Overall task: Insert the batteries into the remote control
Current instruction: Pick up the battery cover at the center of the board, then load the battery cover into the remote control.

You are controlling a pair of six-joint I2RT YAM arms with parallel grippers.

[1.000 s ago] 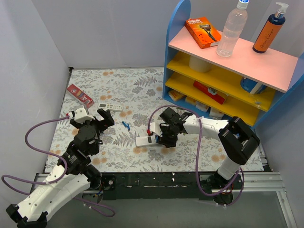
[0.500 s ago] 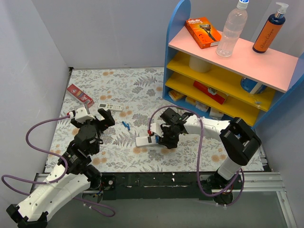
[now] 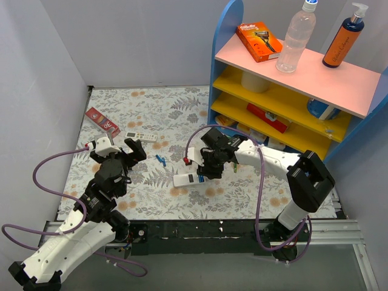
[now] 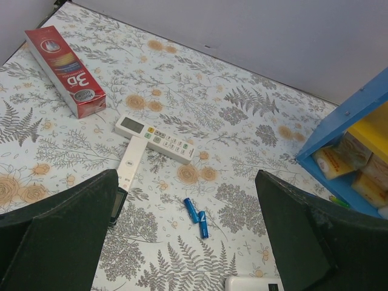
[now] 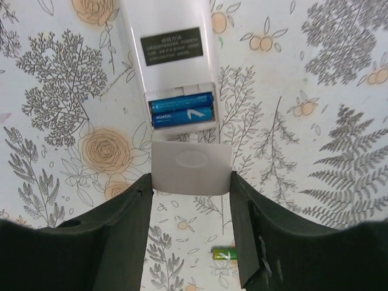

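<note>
The remote control (image 5: pixel 173 66) lies back-up on the floral mat, also in the top view (image 3: pixel 183 180). Its recess is uncovered and holds two blue batteries (image 5: pixel 182 109). My right gripper (image 5: pixel 191 182) is shut on the white battery cover (image 5: pixel 191 167), just off the remote's recess end; in the top view the gripper (image 3: pixel 197 161) hovers over the remote's right end. One green battery (image 5: pixel 225 253) lies on the mat under the gripper. Two loose blue batteries (image 4: pixel 198 216) lie left of the remote (image 3: pixel 160 160). My left gripper (image 4: pixel 185 182) is open and empty, raised over the mat to the left of them.
A thinner white remote with a crosswise piece (image 4: pixel 159 139), a red toothpaste box (image 4: pixel 65 71) and a small black device (image 4: pixel 117 205) lie at the left. A blue and yellow shelf unit (image 3: pixel 291 79) with bottles and boxes stands at the right.
My right gripper has risen and pulled back from the remote's right end toward the far side, carrying the white cover. The left arm has not moved.
</note>
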